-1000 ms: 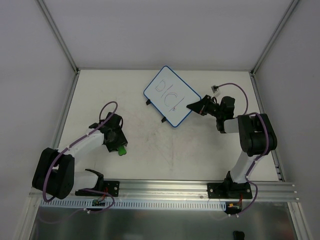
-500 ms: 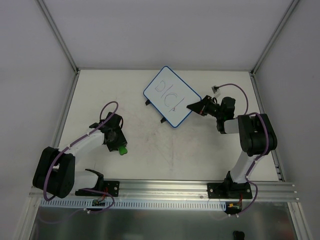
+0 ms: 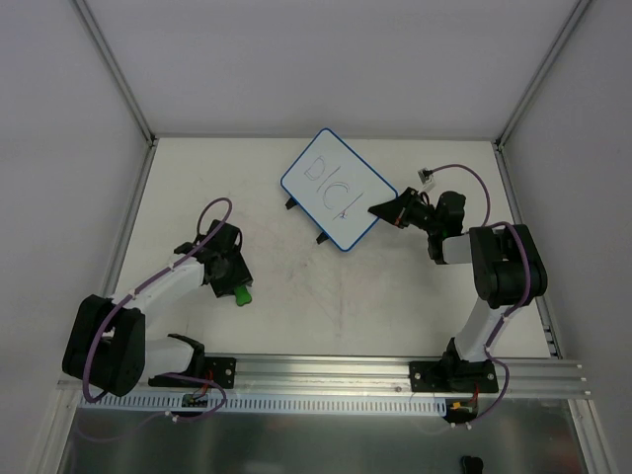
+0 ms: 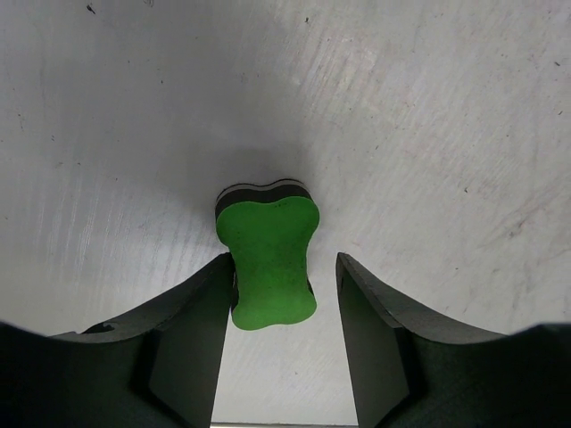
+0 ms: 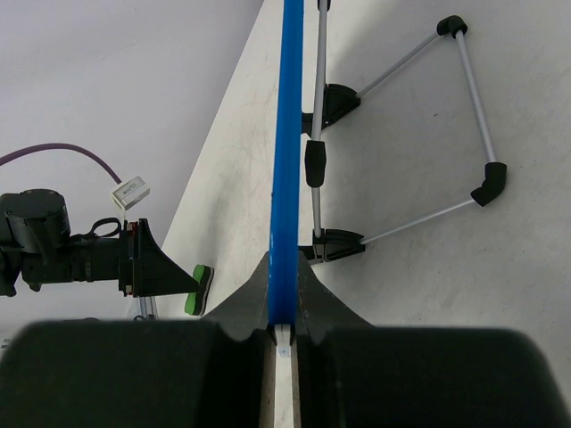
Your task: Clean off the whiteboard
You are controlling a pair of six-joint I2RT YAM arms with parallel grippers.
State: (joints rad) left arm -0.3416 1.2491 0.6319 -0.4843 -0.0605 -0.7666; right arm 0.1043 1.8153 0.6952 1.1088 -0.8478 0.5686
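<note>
The whiteboard [image 3: 334, 190] is white with a blue rim and dark marker lines, and it lies tilted at the back middle of the table. My right gripper [image 3: 380, 209] is shut on its right edge. In the right wrist view the blue rim [image 5: 287, 134] runs edge-on between my closed fingers [image 5: 284, 299]. My left gripper [image 3: 235, 283] is open at the front left, its jaws either side of the green eraser [image 3: 241, 294]. In the left wrist view the eraser [image 4: 268, 254] touches the left finger [image 4: 192, 330], with a gap to the right finger [image 4: 375, 330].
The board's wire stand with black feet [image 5: 464, 116] shows behind the board in the right wrist view. The enclosure's white walls and metal posts [image 3: 114, 69] ring the table. An aluminium rail [image 3: 326, 370] runs along the near edge.
The whiteboard has shifted slightly to the left in my right gripper. My left gripper has stayed over the green eraser with little movement.
</note>
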